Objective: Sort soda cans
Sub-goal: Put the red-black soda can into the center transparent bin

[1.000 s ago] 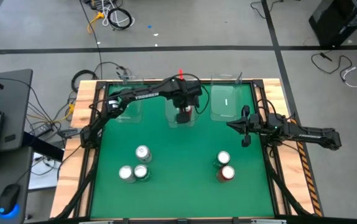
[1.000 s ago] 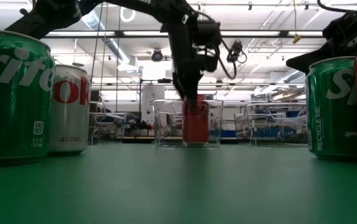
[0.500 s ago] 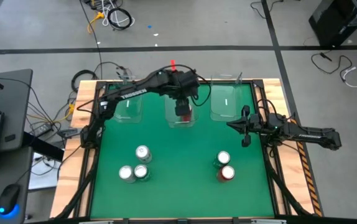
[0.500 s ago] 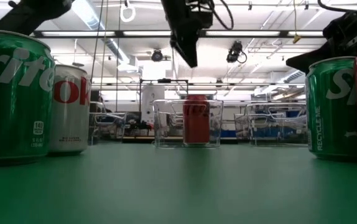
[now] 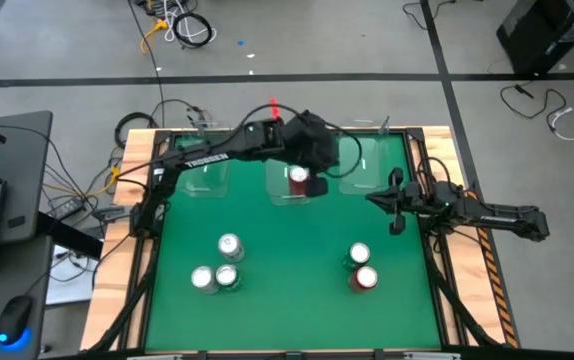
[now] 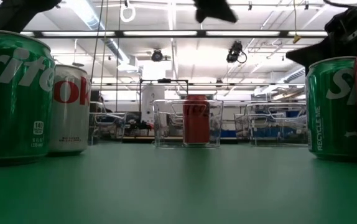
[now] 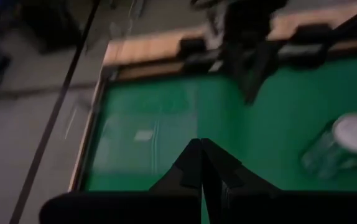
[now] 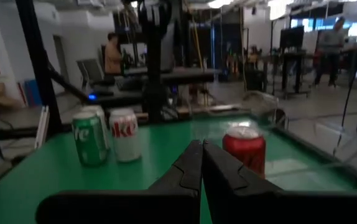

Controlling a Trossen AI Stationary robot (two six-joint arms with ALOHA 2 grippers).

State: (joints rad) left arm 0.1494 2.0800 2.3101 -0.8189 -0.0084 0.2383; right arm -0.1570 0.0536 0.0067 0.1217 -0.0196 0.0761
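A: What can't you make out?

B: The left gripper (image 5: 325,152) sits high over the far edge of the table (image 5: 287,290). In the low view only its tip shows, cut off at the top. Its own camera shows its fingers pressed together with nothing between them. The silver cans overlap: from above, two sit beside a green can (image 5: 226,277); from table height I only see one, half behind the green.

A: And the count?

B: Six cans. One red can (image 5: 298,178) stands upright in the middle bin (image 5: 279,194), free of any grip. A cluster of three near left: two silver cans (image 5: 229,245), one green. Near right, a second green (image 5: 359,255) touching a second red (image 5: 365,279). Three clear bins along the far edge.

A: The right gripper?

B: The right gripper (image 5: 394,223) is clenched, empty, waiting by the right edge.
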